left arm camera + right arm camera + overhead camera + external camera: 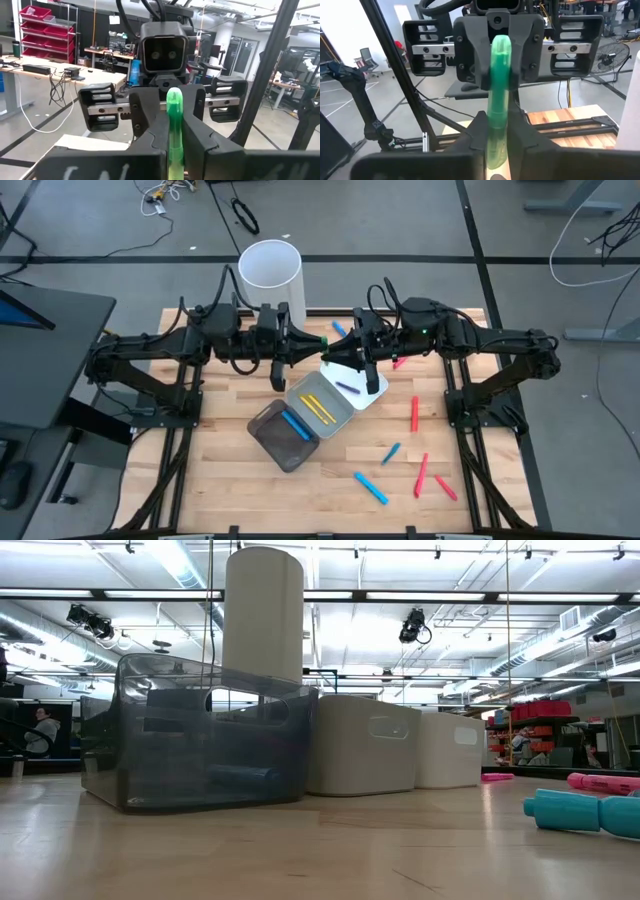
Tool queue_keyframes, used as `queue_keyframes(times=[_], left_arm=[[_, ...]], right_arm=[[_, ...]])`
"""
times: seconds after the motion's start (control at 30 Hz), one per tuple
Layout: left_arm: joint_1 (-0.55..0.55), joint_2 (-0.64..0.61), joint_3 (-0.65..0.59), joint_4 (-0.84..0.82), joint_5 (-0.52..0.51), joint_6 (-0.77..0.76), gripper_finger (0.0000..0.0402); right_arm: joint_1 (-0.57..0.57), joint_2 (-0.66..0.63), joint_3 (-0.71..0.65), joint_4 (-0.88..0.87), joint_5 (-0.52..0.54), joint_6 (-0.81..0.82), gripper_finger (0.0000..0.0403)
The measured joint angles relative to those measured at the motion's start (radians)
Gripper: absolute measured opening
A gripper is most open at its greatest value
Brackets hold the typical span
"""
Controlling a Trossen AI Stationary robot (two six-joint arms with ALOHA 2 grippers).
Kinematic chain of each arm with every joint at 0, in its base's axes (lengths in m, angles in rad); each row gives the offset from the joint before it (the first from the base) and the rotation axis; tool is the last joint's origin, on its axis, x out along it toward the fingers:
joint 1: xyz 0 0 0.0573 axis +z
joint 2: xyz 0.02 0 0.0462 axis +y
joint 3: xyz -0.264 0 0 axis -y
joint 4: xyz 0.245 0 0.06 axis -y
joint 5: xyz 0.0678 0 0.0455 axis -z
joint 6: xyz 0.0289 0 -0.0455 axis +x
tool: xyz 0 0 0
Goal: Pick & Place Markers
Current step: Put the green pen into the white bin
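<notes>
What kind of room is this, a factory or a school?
Most likely a robotics lab or workshop: workbenches strewn with cables, shelves of red bins, and an open industrial ceiling with strip lights.

Grey floor [90, 220] with loose cables [245, 218], strip-lit ceiling [420, 570], red-binned shelving [42, 30]

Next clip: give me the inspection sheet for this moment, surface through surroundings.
Surface: wooden table.
Job's things: green marker held between both grippers; yellow markers in grey tray, blue one in dark tray, purple one in white tray; red and blue markers loose on the table.
Clutter: tall white cylinder.
Grippers: left gripper and right gripper meet above the trays, both shut on the green marker.
Cables: on the floor.
Surroundings: workshop benches, red bins.
</notes>
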Motion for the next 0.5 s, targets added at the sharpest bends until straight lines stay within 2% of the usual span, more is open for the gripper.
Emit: queue_keyframes(times=[0.1,0.5], left_arm=[[0.005,0.0,0.0,-0.002,0.002,-0.025,0.0042],[0.01,-0.036,0.0,-0.084,0.009,-0.03,0.0184]], right_arm=[[0.005,0.0,0.0,0.0,0.001,0.004,0.0029],[0.008,-0.031,0.0,-0.075,0.009,0.037,0.0027]])
